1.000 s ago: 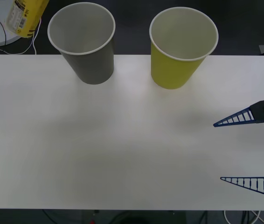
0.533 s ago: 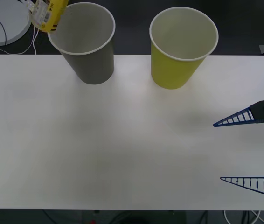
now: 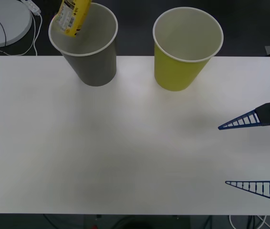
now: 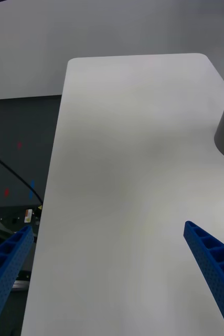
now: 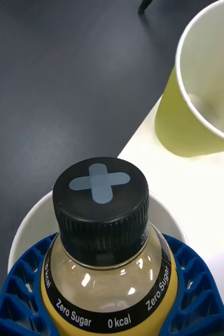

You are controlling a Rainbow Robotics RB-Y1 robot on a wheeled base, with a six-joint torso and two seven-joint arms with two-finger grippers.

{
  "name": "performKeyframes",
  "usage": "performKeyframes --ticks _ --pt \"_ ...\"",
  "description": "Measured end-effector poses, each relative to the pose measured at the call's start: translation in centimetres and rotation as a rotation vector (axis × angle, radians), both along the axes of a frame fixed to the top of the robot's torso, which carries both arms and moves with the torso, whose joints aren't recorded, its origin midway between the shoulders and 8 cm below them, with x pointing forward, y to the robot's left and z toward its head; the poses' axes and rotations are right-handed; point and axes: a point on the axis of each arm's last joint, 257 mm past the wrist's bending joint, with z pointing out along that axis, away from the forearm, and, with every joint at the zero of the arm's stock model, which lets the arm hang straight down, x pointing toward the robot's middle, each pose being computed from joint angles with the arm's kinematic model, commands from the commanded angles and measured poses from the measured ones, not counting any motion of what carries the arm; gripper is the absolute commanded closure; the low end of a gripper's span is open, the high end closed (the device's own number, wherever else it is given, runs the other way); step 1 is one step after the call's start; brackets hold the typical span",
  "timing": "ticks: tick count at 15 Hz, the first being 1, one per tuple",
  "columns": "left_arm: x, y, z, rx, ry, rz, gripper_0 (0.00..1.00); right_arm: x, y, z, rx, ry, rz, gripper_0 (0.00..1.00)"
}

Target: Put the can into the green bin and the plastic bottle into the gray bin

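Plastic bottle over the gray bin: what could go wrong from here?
1. The plastic bottle hangs tilted over the far-left part of the gray bin, not its middle; released now, it could strike the rim and fall outside or tip the bin.
2. The left claw wraps the bottle tightly, so it may drag as the claw opens.
3. The green bin stands close by; a bounce could reach it.

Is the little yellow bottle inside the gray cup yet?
Not yet. The plastic bottle hangs tilted over the gray bin's rim, gripped by the left gripper, cap on.
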Motion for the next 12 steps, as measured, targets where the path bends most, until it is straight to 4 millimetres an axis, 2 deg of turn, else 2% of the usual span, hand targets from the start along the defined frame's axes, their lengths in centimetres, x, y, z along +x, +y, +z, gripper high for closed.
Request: performKeyframes --ticks 3,4,5,12 --pt "0.03 -0.16 -0.09 0.003 0.000 0.001 1.00 0.00 0.00 0.00 0.000 0.000 0.000 0.00" --pt "0.03 -0.17 -0.06 0.004 0.000 0.001 0.88 0.00 0.00 0.00 0.000 0.000 0.000 0.00" --pt "0.03 -0.13 -0.10 0.005 0.000 0.001 0.00 0.00 0.00 0.00 0.000 0.000 0.000 0.00" --pt "0.04 -0.13 -0.03 0.000 -0.001 0.001 0.00 0.00 0.00 0.00 0.000 0.000 0.000 0.00"
